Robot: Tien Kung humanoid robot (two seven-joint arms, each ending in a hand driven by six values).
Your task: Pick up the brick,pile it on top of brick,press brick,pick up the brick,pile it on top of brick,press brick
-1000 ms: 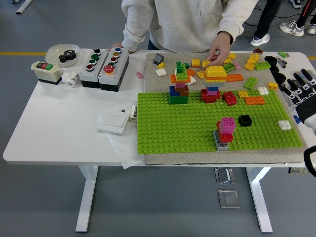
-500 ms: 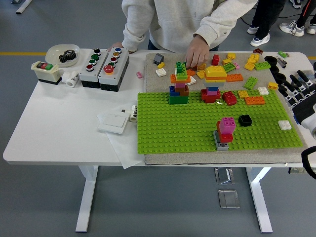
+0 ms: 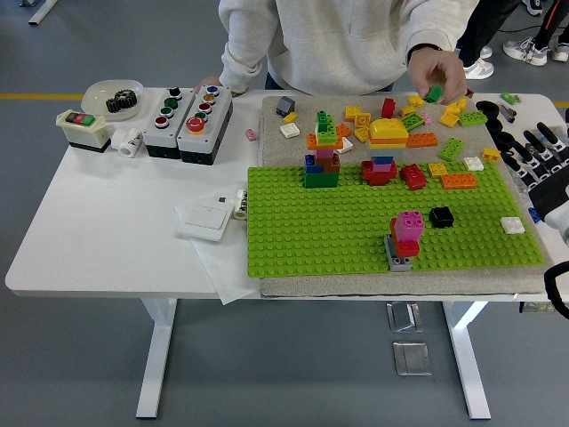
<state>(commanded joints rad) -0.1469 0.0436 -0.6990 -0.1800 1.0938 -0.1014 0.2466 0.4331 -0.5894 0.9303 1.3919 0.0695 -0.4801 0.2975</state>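
Bricks of many colours lie loose [image 3: 423, 140] behind the green studded baseplate [image 3: 338, 231], where a pink-topped stack [image 3: 405, 237] waits. A person's hand [image 3: 438, 75] lifts a small green brick [image 3: 434, 93]. At the table's right edge, robot's right hand [image 3: 539, 160] hovers, fingers spread, empty.

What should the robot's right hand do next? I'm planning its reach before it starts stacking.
Probably reach left for the white brick on the green baseplate. The right hand hangs open at the table's right edge, holding nothing, and that brick lies close by.
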